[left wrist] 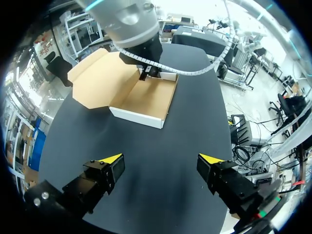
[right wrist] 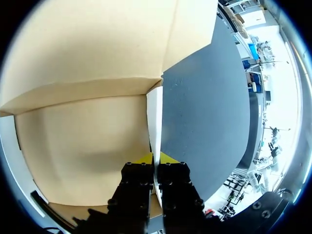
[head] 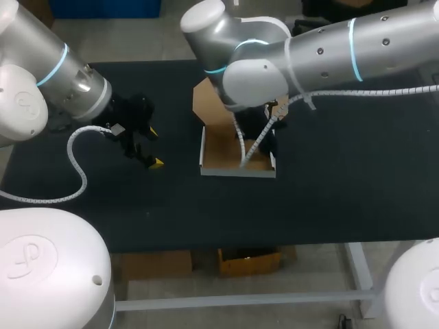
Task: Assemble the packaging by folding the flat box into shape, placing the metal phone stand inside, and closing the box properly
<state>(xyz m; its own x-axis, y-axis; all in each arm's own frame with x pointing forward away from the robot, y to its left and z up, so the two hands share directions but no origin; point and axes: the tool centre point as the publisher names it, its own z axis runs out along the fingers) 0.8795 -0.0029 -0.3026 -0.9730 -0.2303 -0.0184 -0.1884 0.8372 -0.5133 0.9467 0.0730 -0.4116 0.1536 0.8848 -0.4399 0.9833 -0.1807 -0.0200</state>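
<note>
Right pincer (right wrist: 156,160) astride box wall (right wrist: 154,113)

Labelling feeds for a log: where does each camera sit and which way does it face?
Head view: above, behind the robot, looking down on the table; left arm and right arm show.
Left wrist view: on the left wrist, facing the box; open left fingers show.
Right wrist view: on the right wrist, close against the box wall; right fingers pinch it.
Shared: head and left wrist views both show the right arm at the box.
</note>
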